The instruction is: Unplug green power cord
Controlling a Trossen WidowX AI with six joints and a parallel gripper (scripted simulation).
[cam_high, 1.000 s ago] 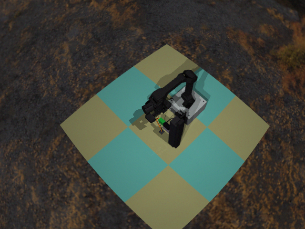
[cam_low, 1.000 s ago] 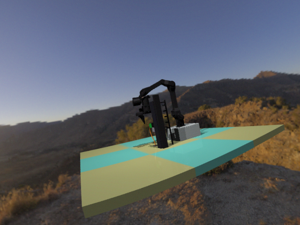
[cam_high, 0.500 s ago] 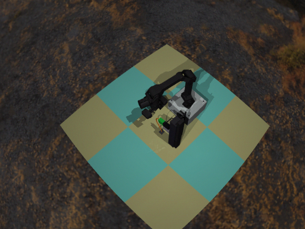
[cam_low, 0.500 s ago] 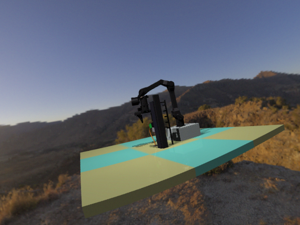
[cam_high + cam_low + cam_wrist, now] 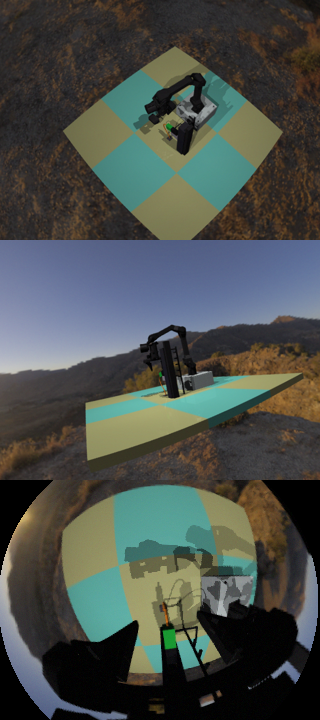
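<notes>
Above the surface, left of the strip:
Claw [image 5: 155, 113]: released, fingers spread wide, grasping nothing.
Plug [image 5: 169, 126]: green, below and to the right of the claw, apart from it.
Cord [image 5: 166, 131]: orange, curving down under the plug to the surface [image 5: 103, 129].
Strip [image 5: 184, 138]: black, upright, right of the claw, just beside the plug.

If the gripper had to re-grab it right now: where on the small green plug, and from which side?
Probably on the green plug body itself, fingers across its two flat sides, coming from the open side facing away from the tall black power strip. The thin orange cord below looks too slim. The gripper hangs open, above and clear.
</notes>
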